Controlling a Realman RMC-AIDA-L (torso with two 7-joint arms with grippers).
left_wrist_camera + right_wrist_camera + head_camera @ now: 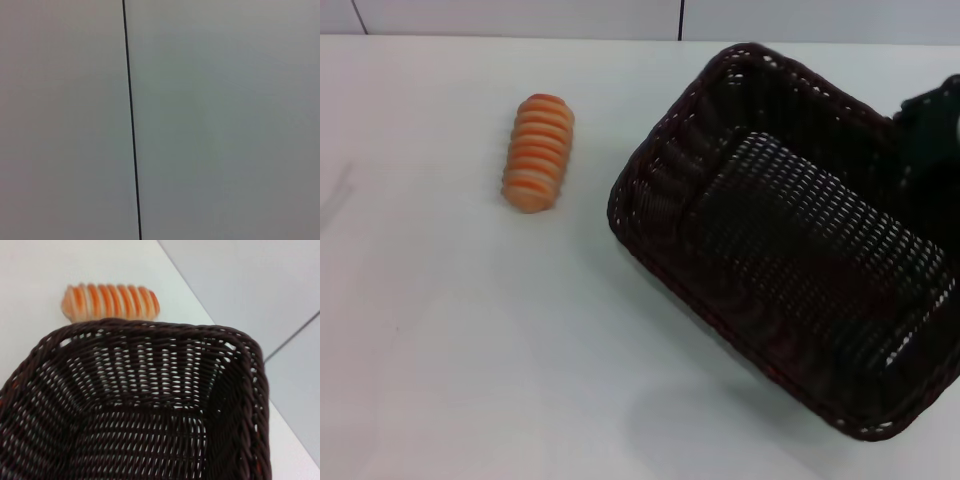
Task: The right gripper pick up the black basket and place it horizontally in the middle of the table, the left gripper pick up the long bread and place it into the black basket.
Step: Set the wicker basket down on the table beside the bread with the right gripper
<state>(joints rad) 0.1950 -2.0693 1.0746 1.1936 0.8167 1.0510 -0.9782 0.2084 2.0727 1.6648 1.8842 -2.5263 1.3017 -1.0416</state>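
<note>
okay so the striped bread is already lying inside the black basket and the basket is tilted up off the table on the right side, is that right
Not quite. The long bread is not in the black basket; it lies on the table to the basket's left, apart from it, as the head view shows. The basket is empty and does look tilted, on the right.

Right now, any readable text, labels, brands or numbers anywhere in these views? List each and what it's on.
None readable.
Dark woven wicker basket: no label or tag showing.
Orange, cream-striped toy loaf: stripes only, no print.
White table: blank.
Left wrist view: plain grey panels with a dark seam, no writing.
</note>
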